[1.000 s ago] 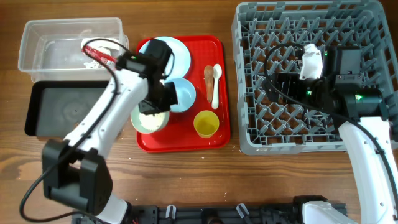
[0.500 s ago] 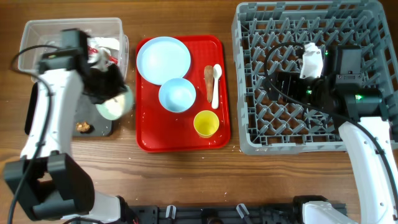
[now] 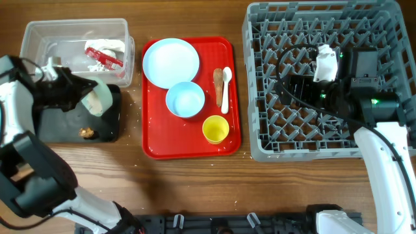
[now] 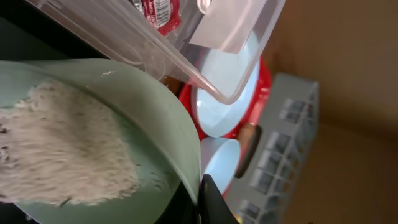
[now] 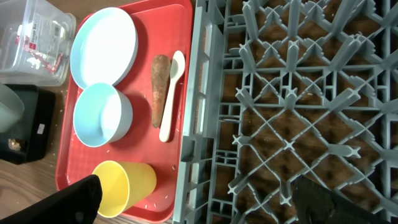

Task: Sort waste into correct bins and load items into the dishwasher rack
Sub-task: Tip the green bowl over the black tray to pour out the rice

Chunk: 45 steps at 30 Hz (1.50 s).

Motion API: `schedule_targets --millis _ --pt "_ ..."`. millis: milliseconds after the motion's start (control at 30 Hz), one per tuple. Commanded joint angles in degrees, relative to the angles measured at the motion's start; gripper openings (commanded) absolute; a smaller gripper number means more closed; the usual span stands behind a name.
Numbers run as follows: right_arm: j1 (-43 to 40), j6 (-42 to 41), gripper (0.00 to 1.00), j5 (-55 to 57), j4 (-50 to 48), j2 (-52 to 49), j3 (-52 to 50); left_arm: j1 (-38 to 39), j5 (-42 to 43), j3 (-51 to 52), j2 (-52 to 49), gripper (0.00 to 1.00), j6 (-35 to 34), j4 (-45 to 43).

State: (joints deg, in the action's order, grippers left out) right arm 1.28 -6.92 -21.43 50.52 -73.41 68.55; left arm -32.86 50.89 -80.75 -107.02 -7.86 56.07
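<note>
Bowl (image 3: 99, 97) on edge over black tray (image 3: 65, 127)

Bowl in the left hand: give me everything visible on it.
Pale green bowl, round, thin rim, looks like smooth plastic. It is tipped steeply on its side over the black tray, next to the clear tub. The left hand grips its rim. A clump of white rice grains sits inside against the wall. Whether it touches the tray cannot be told.
</note>
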Motion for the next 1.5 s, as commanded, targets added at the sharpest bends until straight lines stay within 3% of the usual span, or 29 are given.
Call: schedule_targets --millis 0,333,567,1133,1267,1333,1367,1467 --pt "-0.17 -0.74 1.00 -0.96 -0.15 -0.26 1.07 -3.56 14.36 -0.92 -2.54 0.04 1.66 0.02" --pt "-0.17 -0.79 1.00 -0.96 -0.15 -0.26 1.07 -9.68 33.00 -0.92 -2.84 0.04 1.62 0.02" --pt "-0.17 -0.76 1.00 -0.96 -0.13 -0.26 1.07 -10.84 39.43 -0.92 -2.84 0.04 1.16 0.04" --pt "-0.17 -0.81 1.00 -0.98 0.13 -0.26 1.07 -10.82 39.45 -0.92 -2.82 0.04 -0.50 0.57" --pt "-0.17 -1.27 1.00 -0.98 0.33 -0.26 1.07 -10.78 39.47 -0.92 -2.75 0.04 0.70 10.03" --pt "-0.17 -2.23 1.00 -0.96 0.11 -0.26 1.07 -11.65 34.60 -0.92 -2.78 0.04 2.19 5.51" --pt "-0.17 -2.25 1.00 -0.98 -0.07 -0.26 1.07 -12.13 31.43 -0.92 -2.78 0.04 -0.59 5.33" --pt "-0.17 -2.23 1.00 -0.98 -0.02 -0.26 1.07 -13.20 35.32 -0.92 -2.78 0.04 -1.55 8.83"
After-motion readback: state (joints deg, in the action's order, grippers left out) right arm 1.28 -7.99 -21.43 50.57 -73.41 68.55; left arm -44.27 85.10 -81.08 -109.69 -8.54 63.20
